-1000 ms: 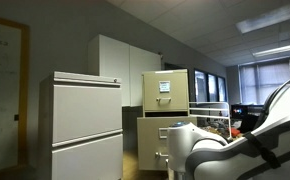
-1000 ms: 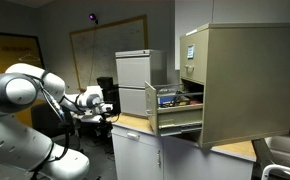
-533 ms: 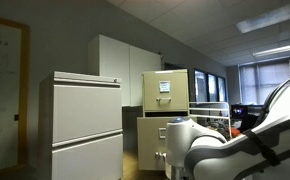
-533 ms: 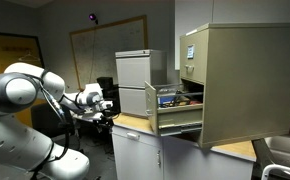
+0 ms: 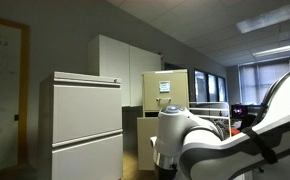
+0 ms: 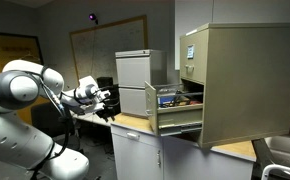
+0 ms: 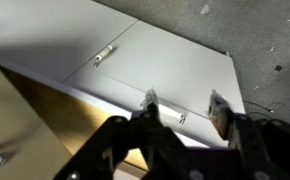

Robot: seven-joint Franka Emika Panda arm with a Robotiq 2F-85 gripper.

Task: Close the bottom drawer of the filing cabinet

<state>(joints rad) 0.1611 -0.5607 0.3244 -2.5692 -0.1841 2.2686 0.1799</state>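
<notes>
The cabinet [image 6: 240, 80] stands upright on the tan surface [image 6: 133, 123], its tall axis vertical, and its front faces the left of that exterior view. The drawer [image 6: 177, 108] is its lowest one and it is pulled well out. Its long axis runs level, straight out of the cabinet front, and its plain front panel points toward the side where my claw [image 6: 106, 97] hangs. Dark and bluish things lie inside it; I cannot tell what they are. In an exterior view from the front, the cabinet [image 5: 165, 88] shows a white label [image 5: 164, 86] on an upper drawer, and my arm [image 5: 200, 142] covers most of the part below.

My claw is at about the drawer's height, well apart from its front, touching nothing. In the wrist view its fingers [image 7: 150, 106] stand apart with nothing between them. Past them I see white doors [image 7: 175, 60] with small handles, a tan edge [image 7: 75, 115] and grey floor [image 7: 270, 30].

The surface tops a white base unit [image 6: 135, 155]. Behind it stands a grey cabinet [image 6: 135, 70], with a whiteboard [image 6: 100, 40] on the wall. In the front view, a wide white two-panel cabinet [image 5: 85, 125] and a tall white cupboard [image 5: 120, 60] stand beside the cabinet. Windows with blinds [image 5: 270, 80] and ceiling lights [image 5: 275, 20] are to the right.
</notes>
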